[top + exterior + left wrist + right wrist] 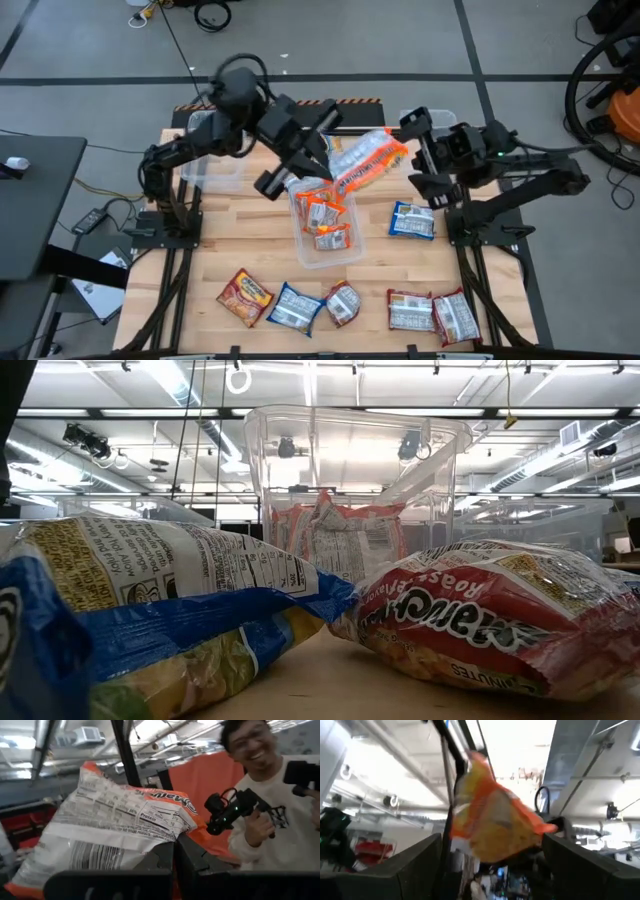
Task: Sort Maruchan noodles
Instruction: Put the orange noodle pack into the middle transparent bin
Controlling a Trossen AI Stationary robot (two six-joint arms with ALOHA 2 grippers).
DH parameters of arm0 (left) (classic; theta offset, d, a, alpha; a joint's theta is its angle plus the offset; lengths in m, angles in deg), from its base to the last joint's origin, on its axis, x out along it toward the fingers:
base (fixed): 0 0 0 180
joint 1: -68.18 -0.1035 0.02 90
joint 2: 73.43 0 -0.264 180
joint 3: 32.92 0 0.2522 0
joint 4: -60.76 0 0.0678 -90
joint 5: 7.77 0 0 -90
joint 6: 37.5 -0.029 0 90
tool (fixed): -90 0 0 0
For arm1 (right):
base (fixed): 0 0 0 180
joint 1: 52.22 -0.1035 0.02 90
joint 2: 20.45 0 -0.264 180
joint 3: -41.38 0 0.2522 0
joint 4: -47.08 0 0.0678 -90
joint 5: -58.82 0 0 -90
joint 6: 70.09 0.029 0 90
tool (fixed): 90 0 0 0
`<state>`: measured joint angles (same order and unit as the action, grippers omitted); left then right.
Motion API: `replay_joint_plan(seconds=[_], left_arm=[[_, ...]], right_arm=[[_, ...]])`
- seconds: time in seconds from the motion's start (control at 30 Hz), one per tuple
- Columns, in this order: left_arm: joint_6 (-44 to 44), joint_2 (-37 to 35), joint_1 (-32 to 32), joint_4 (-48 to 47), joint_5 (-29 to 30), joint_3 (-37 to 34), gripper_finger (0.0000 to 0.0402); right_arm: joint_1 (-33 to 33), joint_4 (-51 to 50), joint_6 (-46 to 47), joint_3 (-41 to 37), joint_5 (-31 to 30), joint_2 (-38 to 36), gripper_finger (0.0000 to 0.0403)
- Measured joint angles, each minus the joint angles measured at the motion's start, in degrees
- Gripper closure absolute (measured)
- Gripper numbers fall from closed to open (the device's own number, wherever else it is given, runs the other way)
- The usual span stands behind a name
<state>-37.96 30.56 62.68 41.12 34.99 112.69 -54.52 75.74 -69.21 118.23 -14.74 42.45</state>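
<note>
Orange crinkly noodle packet, white label side up, pinched in left gripper, jutting toward 3 o'clock; right gripper wide, empty, just beside.

Light comes mostly from overhead ceiling strips, bright enough to blow out white in the low view and glare through the clear bin. The near packets there are fairly sharp. The high view is evenly lit with soft shadows under the arms. The right wrist view is badly motion-blurred, with the orange packet smeared against a washed-out ceiling. The left wrist view is slightly blurry and dimmer at the bottom.
</note>
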Motion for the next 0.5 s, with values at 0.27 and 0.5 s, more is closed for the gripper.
replay_joint_plan(seconds=[0.27, 0.5], left_arm=[[3.1, 3.8, -0.5, 0.0, -6.5, -0.2, 0.0396], [8.4, 3.4, 0.5, 3.1, -13.4, -0.1, 0.0396]], right_arm=[[1.7, 5.7, 0.2, 0.6, 3.5, 5.5, 0.0051], [0.1, 5.9, -6.4, 0.7, 5.6, 4.8, 0.0050]])
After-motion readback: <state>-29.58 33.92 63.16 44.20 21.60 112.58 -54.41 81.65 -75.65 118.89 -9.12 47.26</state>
